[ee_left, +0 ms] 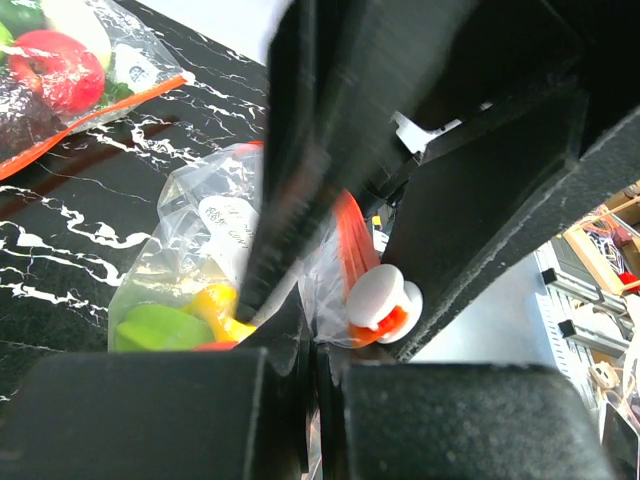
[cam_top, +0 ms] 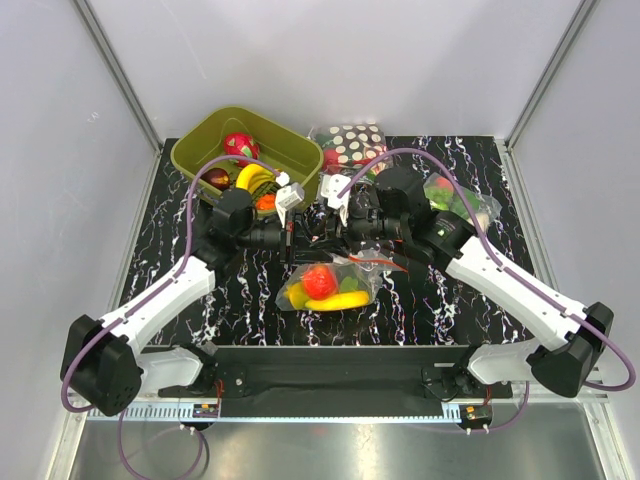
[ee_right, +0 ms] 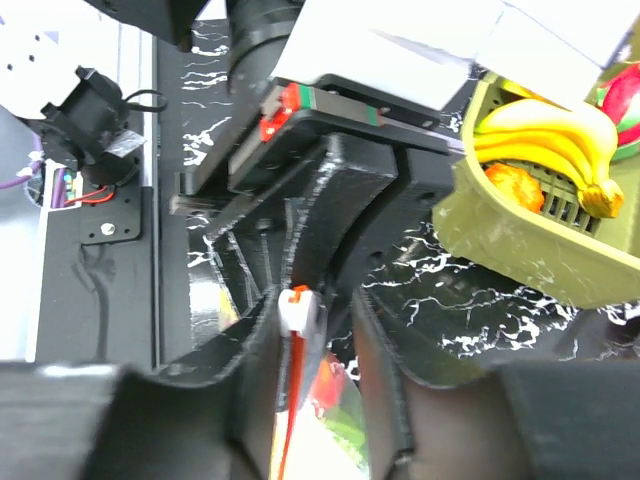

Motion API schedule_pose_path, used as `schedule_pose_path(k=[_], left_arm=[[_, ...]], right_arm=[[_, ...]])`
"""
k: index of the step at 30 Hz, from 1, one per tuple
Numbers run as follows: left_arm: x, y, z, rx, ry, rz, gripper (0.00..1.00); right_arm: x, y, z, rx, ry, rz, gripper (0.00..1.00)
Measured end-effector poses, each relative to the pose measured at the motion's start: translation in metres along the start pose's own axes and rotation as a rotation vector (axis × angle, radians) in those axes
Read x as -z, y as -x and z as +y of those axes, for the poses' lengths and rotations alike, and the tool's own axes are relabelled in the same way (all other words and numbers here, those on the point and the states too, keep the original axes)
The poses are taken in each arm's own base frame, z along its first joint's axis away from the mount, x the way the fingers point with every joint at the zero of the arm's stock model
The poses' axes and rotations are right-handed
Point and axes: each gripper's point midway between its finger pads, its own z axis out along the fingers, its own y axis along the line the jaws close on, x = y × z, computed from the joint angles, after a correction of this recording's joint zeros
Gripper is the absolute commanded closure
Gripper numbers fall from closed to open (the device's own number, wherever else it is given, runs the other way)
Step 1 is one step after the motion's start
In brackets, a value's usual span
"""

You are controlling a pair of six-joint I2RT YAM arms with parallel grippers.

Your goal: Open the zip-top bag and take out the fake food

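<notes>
The zip-top bag (cam_top: 350, 290) hangs down toward the table between my two grippers. It holds the fake food: a red round fruit (cam_top: 319, 281), a yellow banana (cam_top: 340, 300) and a green piece (ee_left: 160, 328). My left gripper (cam_top: 297, 232) is shut on the bag's clear corner (ee_left: 318, 340), right beside the white slider (ee_left: 385, 300) on the orange-red zip strip (ee_left: 350, 240). My right gripper (cam_top: 335, 222) faces the left one. Its fingers (ee_right: 250, 340) stand apart on either side of the slider (ee_right: 300, 308), which lies against one of them.
An olive bin (cam_top: 200, 150) with bananas and other toy food stands at the back left, close behind the grippers (ee_right: 520, 240). A polka-dot bag (cam_top: 350, 143) lies at the back middle. A bag of vegetables (cam_top: 455, 197) lies to the right (ee_left: 60, 70).
</notes>
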Motion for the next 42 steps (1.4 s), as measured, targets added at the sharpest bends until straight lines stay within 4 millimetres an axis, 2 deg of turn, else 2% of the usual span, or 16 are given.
schedule_pose_path(k=[1,4,14,22,27,28,29,30,33,36,42], left_arm=[[0.0,0.0,0.0,-0.001,0.001,0.0,1.0],[0.0,0.0,0.002,0.003,0.009,-0.001,1.0],[-0.001,-0.001,0.002,-0.006,0.012,0.004,1.0],[-0.001,0.0,0.0,-0.027,0.006,0.011,1.0],[-0.001,-0.003,0.0,-0.028,0.005,0.024,1.0],[-0.001,-0.004,0.0,-0.029,0.006,0.027,0.98],[-0.001,-0.005,0.0,-0.03,0.007,0.031,0.73],[-0.001,-0.005,0.001,-0.038,0.011,0.032,0.61],[0.0,-0.011,0.001,-0.021,0.013,0.053,0.38],[-0.003,-0.014,-0.007,-0.023,-0.02,0.069,0.3],[-0.006,-0.014,-0.012,-0.025,-0.037,0.071,0.27]], right_arm=[[0.0,0.0,0.002,-0.001,0.008,-0.001,0.71],[0.001,0.0,0.004,0.001,0.013,-0.002,0.8],[0.005,0.001,0.008,0.005,0.017,-0.006,0.82],[0.012,0.005,0.01,0.014,0.011,-0.02,0.98],[0.012,0.003,0.011,0.015,0.007,-0.017,1.0],[0.012,0.002,0.011,0.014,0.007,-0.016,1.0],[0.012,0.001,0.011,0.014,0.008,-0.015,1.0],[0.012,0.001,0.011,0.013,0.007,-0.014,1.0],[0.014,0.004,0.004,0.029,-0.025,-0.023,1.0],[0.016,0.001,-0.007,0.027,-0.076,-0.012,1.0],[0.014,-0.002,-0.013,0.025,-0.099,-0.001,1.0]])
